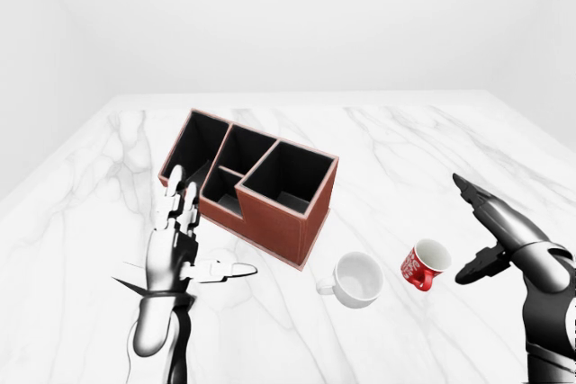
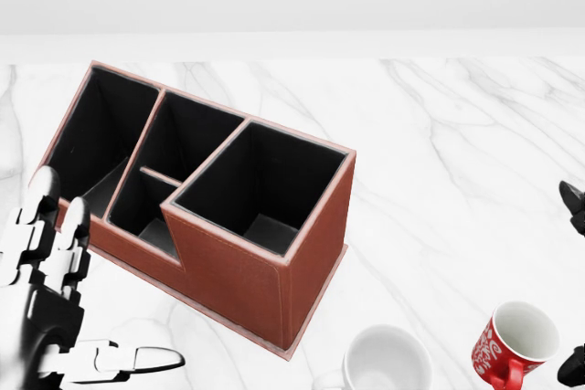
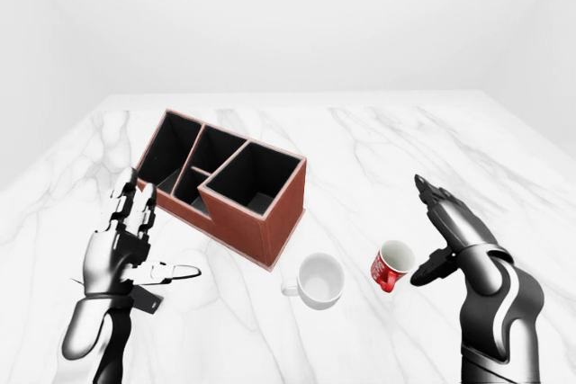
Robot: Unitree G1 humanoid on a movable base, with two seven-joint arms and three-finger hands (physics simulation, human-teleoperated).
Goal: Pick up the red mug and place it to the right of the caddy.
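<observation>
The red mug (image 1: 425, 264) stands upright on the marble table, mouth up, right of a white mug (image 1: 356, 280). The brown caddy (image 1: 256, 184) with black compartments stands up and left of both mugs. My right hand (image 1: 486, 229) is open, fingers spread, just right of the red mug and not touching it. My left hand (image 1: 184, 236) is open and raised at the lower left, beside the caddy's left end. The red mug also shows in the head view (image 2: 512, 344) at the bottom right.
The white marble table (image 1: 387, 141) stretches to a far edge at the top of the views, with white walls beyond. The white mug lies close to the caddy's lower right corner.
</observation>
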